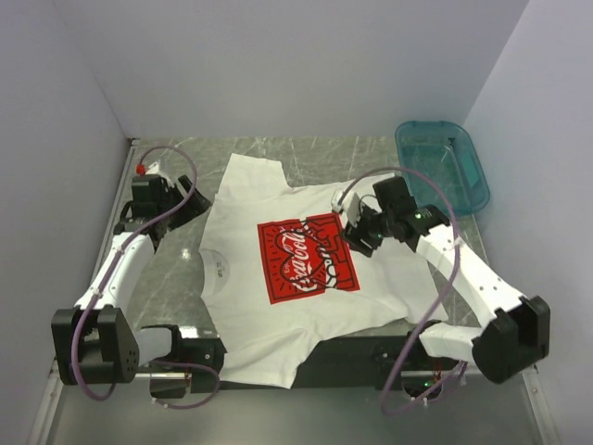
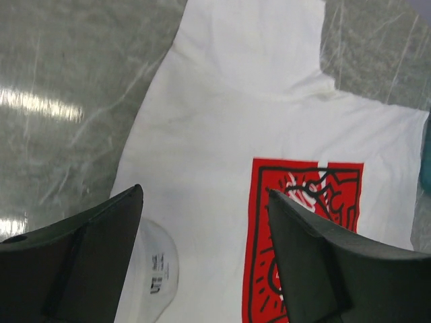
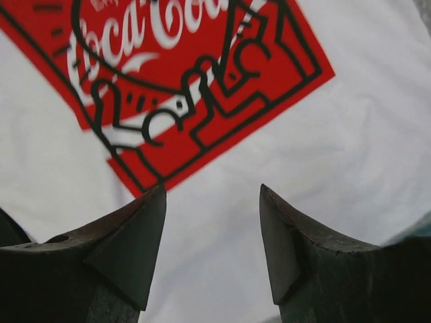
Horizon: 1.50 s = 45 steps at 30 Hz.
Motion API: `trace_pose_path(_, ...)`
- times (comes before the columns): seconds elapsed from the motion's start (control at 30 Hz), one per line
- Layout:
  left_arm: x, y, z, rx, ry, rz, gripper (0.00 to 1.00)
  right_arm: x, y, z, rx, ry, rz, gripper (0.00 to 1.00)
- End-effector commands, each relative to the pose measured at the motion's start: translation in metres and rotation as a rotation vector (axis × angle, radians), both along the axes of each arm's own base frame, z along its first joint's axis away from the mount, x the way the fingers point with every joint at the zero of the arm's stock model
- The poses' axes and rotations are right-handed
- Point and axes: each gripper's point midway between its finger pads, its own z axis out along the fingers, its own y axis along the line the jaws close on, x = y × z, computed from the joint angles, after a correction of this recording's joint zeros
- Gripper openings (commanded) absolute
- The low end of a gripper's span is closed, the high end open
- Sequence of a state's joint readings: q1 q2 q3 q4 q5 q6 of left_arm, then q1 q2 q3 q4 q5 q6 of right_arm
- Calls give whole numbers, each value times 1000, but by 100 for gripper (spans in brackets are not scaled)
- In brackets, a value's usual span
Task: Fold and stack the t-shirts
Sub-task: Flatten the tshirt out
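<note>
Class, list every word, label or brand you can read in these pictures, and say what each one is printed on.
"Coca-Cola": white script on the red print of the t-shirt.
Small white letters above that script: cut off at the edge of the right wrist view, not readable.
Neck label: dark print, too small to read.

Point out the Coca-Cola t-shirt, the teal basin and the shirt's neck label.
Coca-Cola t-shirt [image 1: 250, 222]: top external view, on plain white cloth beside the red print.
teal basin [image 1: 443, 165]: top external view, on its bare floor.
neck label [image 2: 158, 270]: left wrist view, on the printed tag inside the collar.
</note>
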<state>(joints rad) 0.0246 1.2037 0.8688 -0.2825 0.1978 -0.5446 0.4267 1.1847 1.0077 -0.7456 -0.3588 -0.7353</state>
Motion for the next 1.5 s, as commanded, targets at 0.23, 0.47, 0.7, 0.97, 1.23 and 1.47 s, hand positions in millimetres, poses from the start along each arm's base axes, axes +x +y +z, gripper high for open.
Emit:
trace_pose_path(0.23, -3, 6, -52, -39, 180, 108, 73, 45, 27, 23, 297, 75, -161, 64)
trace_pose_path(0.47, 10, 12, -108, 22, 384, 87, 62, 38, 13, 14, 303, 70, -175, 64)
trace_pose_path(0.7, -11, 13, -136, 56, 515, 69, 57, 38, 12, 19, 326, 63, -164, 64)
trace_pose_path(0.97, -32, 21, -159, 116, 617, 90, 30, 33, 11, 30, 351, 43, -147, 64)
trace_pose_path(1.23, -57, 29, -141, 102, 629, 160, 1, 32, 5, 38, 360, 18, -155, 64)
trace_pose_path(1.47, -103, -14, -121, -168, 653, 124, 1, 33, 1, 42, 364, 20, -169, 64)
